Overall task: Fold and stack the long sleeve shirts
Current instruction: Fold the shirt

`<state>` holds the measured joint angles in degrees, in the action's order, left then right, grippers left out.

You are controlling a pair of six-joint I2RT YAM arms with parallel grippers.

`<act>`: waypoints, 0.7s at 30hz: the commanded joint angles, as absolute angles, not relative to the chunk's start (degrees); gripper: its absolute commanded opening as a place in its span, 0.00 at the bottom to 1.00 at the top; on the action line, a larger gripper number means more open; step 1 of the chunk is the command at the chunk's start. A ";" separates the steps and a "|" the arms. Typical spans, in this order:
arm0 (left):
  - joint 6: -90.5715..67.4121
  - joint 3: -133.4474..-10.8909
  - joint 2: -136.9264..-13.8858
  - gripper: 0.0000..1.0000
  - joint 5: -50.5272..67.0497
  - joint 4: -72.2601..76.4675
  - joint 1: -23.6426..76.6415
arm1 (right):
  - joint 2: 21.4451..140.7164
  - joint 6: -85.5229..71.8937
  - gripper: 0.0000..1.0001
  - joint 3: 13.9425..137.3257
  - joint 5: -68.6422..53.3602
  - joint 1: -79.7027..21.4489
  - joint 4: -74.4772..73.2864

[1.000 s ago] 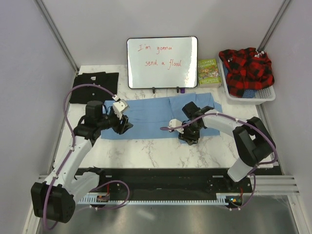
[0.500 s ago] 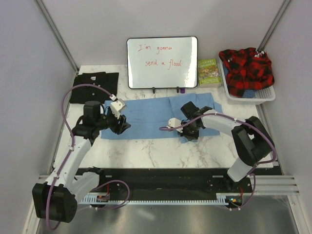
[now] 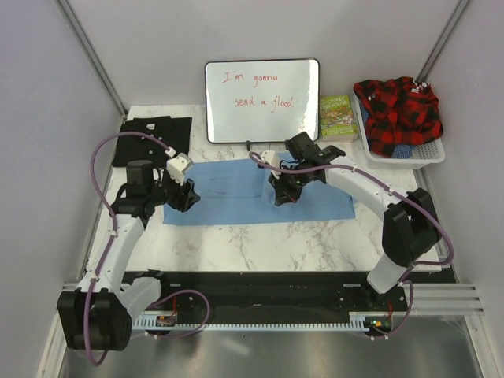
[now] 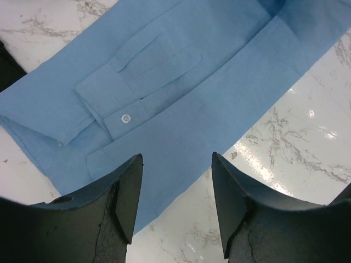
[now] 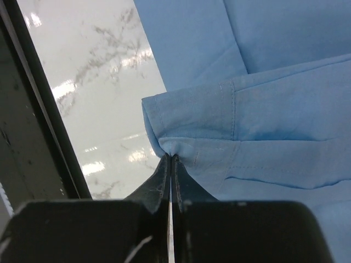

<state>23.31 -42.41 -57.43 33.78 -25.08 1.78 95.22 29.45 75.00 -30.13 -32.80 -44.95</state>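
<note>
My right tool (image 5: 171, 157) is clenched on a sleeve cuff of the light blue shirt (image 3: 228, 197), which lies spread across the desk (image 3: 268, 244). My left tool (image 4: 176, 160) hangs released over its cuffed sleeve. The black shirt (image 3: 150, 140) lies folded at the far left corner.

whiteboard (image 3: 262, 101) | red handwriting | "I'm gonna send a flood" | book (image 3: 337, 116) | title illegible
</note>
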 commanded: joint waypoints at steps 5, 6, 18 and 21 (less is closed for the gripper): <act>16.88 -46.41 -60.82 0.60 47.67 -28.82 -4.66 | 103.09 0.99 0.00 80.15 -37.88 -34.63 -25.18; 14.61 -46.06 -61.08 0.60 49.81 -28.83 -4.57 | 103.88 -1.47 0.00 80.50 -37.45 -35.41 -23.31; -15.19 -38.50 -64.07 0.73 49.23 -12.92 -4.57 | 108.36 -17.83 0.00 79.80 -25.86 -43.06 -3.96; -14.60 -39.37 -63.90 0.72 44.13 -13.44 -4.66 | 111.17 -19.68 0.00 81.38 -24.97 -43.94 -2.38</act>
<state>-7.94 -38.68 -64.88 48.18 -18.37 -4.40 107.53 -13.52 78.11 -28.40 -42.76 -9.04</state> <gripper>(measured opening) 0.722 0.007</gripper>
